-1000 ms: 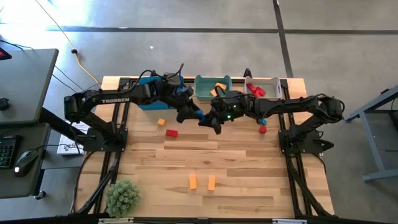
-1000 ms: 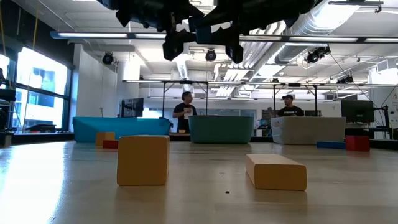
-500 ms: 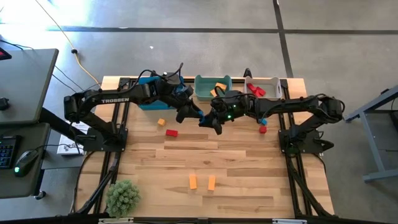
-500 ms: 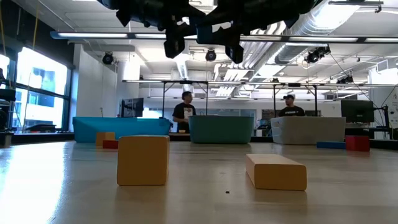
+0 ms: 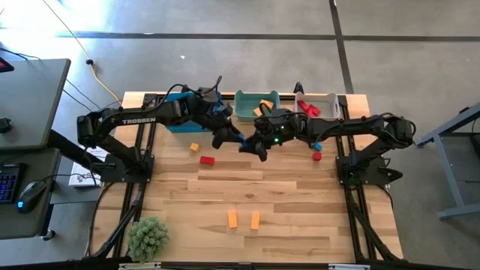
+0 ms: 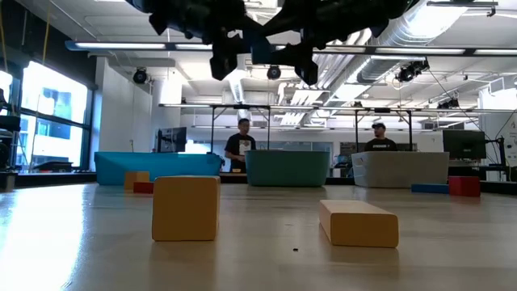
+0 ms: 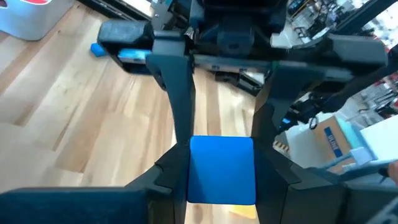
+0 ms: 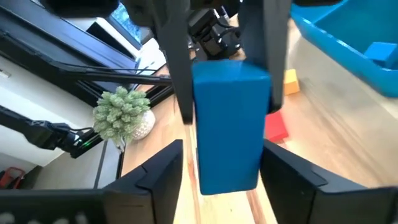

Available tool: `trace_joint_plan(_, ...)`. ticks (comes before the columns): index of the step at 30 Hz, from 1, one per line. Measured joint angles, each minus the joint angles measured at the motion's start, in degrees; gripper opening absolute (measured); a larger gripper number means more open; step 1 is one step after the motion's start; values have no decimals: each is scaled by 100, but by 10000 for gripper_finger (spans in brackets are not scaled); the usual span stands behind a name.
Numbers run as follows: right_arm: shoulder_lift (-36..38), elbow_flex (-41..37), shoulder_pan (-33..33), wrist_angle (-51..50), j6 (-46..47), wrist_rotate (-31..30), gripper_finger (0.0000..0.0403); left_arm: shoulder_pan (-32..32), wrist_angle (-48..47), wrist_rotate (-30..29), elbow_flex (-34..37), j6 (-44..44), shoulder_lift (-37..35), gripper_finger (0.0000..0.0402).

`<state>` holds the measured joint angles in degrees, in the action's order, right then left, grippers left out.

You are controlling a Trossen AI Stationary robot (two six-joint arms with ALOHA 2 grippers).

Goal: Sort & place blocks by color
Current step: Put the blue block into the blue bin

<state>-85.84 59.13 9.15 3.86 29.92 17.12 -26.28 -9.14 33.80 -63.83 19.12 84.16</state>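
Mid-air handoff above the table's middle: the left gripper (image 5: 234,139) is clamped tight on the blue block (image 8: 229,124), coming in from nine o'clock. The right gripper (image 5: 251,143), at three o'clock, has its fingers (image 8: 163,163) spread just clear of the block's sides. Orange bars (image 5: 233,219) lie toward six o'clock.

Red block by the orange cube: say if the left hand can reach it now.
Probably not yet: the left hand is shut on a blue block, though nothing covers the red block.
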Motion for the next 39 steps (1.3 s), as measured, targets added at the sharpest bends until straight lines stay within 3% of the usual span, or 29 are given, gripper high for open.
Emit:
trace_joint_plan(7,0,0,370,-258,-23,48,236,-246,-619,-469,0,-424,0,104)
trace_joint_plan(23,0,0,1186,-438,-955,345,240,-1743,-2252,-2686,0,-833,-2,104)
trace_joint_plan(34,0,0,1623,-676,-1409,345,240,-2842,-2721,-3418,0,-280,-3,104)
trace_joint_plan(39,0,0,1822,-806,-1600,344,240,-3112,-2840,-3465,-2,217,181,104)
